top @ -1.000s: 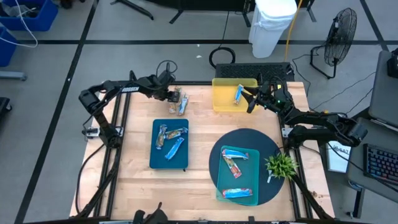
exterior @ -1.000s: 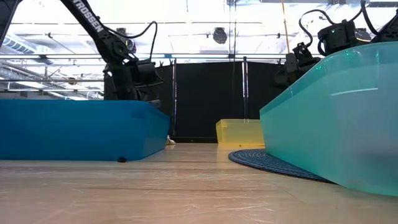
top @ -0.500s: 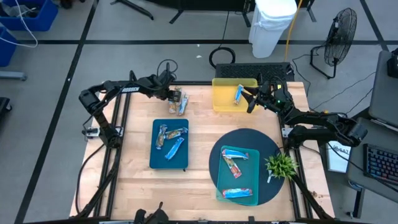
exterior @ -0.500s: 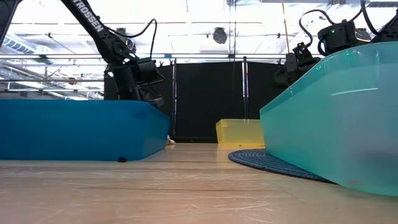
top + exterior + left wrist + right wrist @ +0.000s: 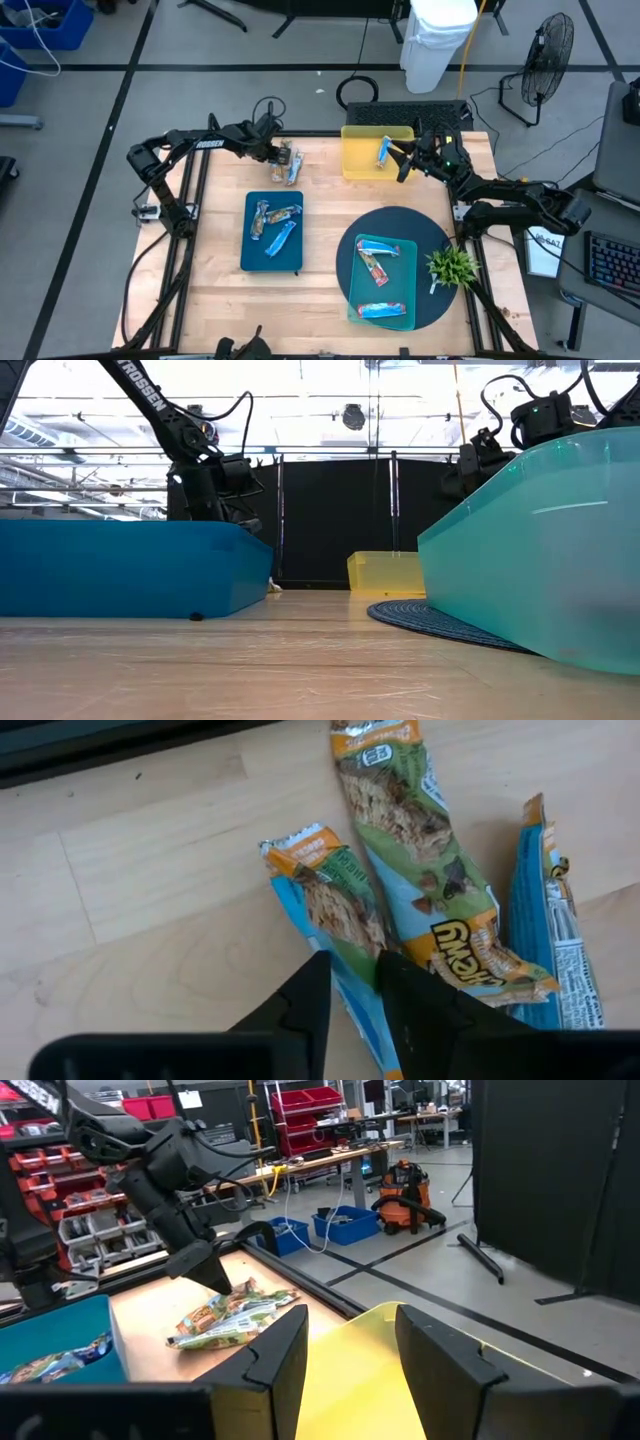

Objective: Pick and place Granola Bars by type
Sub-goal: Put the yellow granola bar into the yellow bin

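At the table's far left, my left gripper (image 5: 274,154) (image 5: 352,970) is down on a small heap of three granola bars (image 5: 286,163) lying on the wood. Two have mottled green-brown wrappers (image 5: 420,870) and one is blue (image 5: 552,940). It is closing on the nearest mottled bar (image 5: 328,900). My right gripper (image 5: 401,160) (image 5: 350,1320) hangs open over the yellow tray (image 5: 352,166), touching nothing. A blue bar (image 5: 383,150) lies flat in that tray. More bars lie in the blue tray (image 5: 248,258) and the teal tray (image 5: 404,262). My left gripper has the mottled bar, not yet gripped, between its two fingers (image 5: 312,988), around the bar's lower half (image 5: 350,952). The fingers come from above, slanting down, and stand on either side of the bar's width. The bar lies flat on the table beside the other two.
The teal tray sits on a dark round mat (image 5: 438,238) near the table's right side, with a small green plant (image 5: 452,266) beside it. The blue tray is mid-left. Bare wood (image 5: 215,300) lies along the near left. In the low view the trays' walls (image 5: 120,565) block the tabletop.
My left gripper has shifted slightly toward the table's right at the heap of bars in the first half second, then kept still. The bars lie as before.
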Controlling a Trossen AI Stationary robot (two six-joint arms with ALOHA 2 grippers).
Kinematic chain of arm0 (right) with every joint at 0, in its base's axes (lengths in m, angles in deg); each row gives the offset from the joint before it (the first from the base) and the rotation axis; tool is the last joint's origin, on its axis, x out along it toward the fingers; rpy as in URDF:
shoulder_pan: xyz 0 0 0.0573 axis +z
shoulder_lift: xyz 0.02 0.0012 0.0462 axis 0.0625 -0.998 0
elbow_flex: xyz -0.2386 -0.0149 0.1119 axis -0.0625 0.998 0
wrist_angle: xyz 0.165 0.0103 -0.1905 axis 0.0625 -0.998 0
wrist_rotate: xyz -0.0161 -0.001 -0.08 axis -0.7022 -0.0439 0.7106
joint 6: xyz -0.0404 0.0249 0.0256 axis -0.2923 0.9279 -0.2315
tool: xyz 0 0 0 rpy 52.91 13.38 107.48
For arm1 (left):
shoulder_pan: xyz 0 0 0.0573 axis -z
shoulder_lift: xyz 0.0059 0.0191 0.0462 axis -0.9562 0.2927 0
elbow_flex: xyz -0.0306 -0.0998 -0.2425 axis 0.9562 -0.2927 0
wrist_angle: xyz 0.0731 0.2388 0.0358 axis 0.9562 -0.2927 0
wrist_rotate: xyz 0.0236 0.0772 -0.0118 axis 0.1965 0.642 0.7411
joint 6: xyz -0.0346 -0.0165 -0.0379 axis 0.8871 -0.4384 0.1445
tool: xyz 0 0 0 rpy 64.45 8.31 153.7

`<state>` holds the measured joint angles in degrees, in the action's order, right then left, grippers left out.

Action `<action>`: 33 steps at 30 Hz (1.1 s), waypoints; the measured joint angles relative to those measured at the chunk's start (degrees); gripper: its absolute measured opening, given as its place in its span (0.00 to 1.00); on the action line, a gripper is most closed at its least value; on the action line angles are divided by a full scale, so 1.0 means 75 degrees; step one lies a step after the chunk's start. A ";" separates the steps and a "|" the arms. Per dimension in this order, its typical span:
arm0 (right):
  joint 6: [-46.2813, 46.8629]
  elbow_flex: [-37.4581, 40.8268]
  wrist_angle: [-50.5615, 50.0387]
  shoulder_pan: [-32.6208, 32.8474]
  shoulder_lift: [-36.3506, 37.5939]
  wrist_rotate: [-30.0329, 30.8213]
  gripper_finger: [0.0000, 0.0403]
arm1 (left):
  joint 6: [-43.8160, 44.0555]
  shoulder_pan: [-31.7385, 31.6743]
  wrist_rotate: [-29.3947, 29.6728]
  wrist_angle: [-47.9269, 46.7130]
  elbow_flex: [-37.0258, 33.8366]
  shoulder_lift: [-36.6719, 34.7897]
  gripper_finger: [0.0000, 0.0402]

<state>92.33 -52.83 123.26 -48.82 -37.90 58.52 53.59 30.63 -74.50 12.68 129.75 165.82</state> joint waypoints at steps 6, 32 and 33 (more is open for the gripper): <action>0.0000 0.0000 0.0060 0.0152 0.0000 0.0000 0.36 | -0.0020 0.0035 -0.0001 -0.0008 -0.0003 0.0000 0.22; 0.0204 0.0000 -0.0401 0.0250 0.0003 -0.0018 0.36 | -0.2009 0.0431 0.0412 -0.0278 -0.0015 -0.0366 0.01; 0.0204 0.0000 -0.0399 0.0250 0.0001 -0.0101 0.36 | -0.2212 0.0531 0.0613 -0.0270 -0.0015 -0.0510 0.01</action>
<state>93.86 -52.83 120.26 -46.95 -37.90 57.77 37.00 34.61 -69.90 10.65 129.64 162.00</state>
